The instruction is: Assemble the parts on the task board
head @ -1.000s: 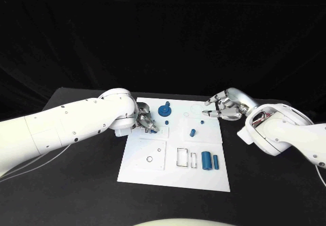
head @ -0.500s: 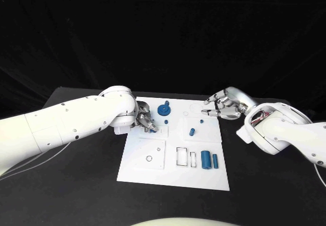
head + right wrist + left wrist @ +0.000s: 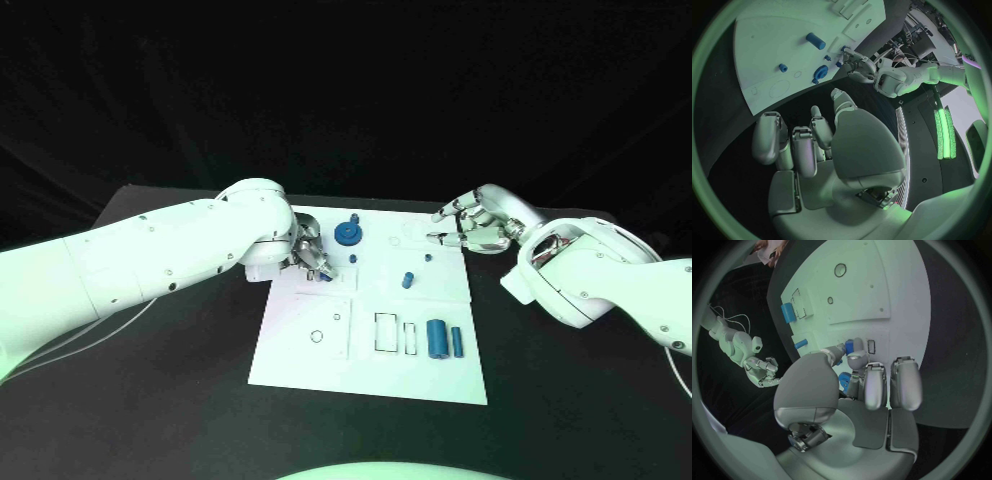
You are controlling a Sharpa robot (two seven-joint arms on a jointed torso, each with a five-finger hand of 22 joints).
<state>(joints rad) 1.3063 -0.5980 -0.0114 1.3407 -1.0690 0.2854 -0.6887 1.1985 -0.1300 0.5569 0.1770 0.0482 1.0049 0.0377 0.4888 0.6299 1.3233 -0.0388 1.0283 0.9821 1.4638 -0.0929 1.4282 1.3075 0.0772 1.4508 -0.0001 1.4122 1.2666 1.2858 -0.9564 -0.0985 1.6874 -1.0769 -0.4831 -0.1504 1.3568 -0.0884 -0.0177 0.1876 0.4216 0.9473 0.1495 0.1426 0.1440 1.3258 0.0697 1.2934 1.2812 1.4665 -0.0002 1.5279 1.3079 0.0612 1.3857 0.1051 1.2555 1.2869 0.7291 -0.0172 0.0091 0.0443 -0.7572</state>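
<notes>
The white task board point(image 3: 368, 365) lies in the middle of the black table. My left hand point(image 3: 309, 254) hovers over its far left section and pinches a small blue part point(image 3: 849, 346) between thumb and a finger. My right hand point(image 3: 469, 228) hangs at the board's far right corner, fingers apart, holding nothing. On the board are a round blue part point(image 3: 348, 235), a small blue peg point(image 3: 353, 258), a short blue piece point(image 3: 408, 279) and two blue cylinders point(image 3: 437, 340) side by side near the front. The right wrist view shows the board point(image 3: 761, 35) and my left hand point(image 3: 856, 64) beyond it.
An empty rectangular slot point(image 3: 387, 334) sits left of the cylinders and a round hole point(image 3: 316, 337) further left. Black table point(image 3: 159, 400) surrounds the board, with a black curtain behind. My left forearm point(image 3: 144, 260) spans the table's left side.
My left hand has stayed in place over the board, still with the small part. My right hand has barely moved.
</notes>
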